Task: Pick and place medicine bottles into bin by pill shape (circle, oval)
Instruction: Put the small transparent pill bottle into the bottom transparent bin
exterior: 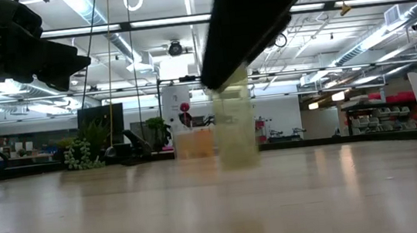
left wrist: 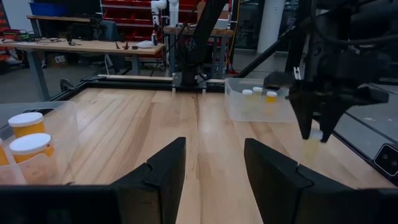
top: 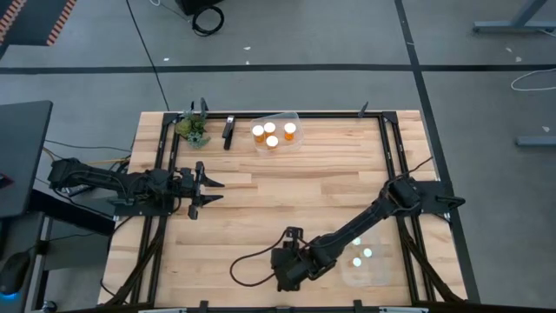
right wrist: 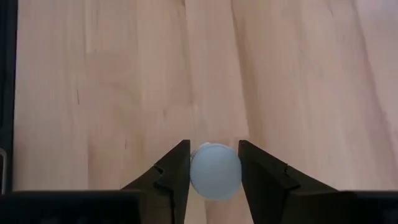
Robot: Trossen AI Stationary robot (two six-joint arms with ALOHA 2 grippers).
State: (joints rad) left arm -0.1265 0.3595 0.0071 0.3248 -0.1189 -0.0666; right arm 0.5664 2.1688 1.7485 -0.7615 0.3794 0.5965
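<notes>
where the wooden table (top: 261, 209) ends, grey floor (top: 347, 35)

Counts from my station: eight bottles, two bins, two arms, one table.

On the high view I count four orange bottles (top: 275, 135) with white caps, all in one clear bin (top: 294, 117) at the far edge of the table (top: 287, 204). I count four pale bottles: three show as white dots (top: 362, 254) in a second clear bin (top: 347, 275) near the right front corner, and one pale bottle (right wrist: 215, 171) sits between the two fingers of the right pincer (right wrist: 214, 163). I see two dark arms, so two pincers, the left pincer (top: 206, 189) holding nothing. One small green plant (top: 192, 128) stands at the far left.
</notes>
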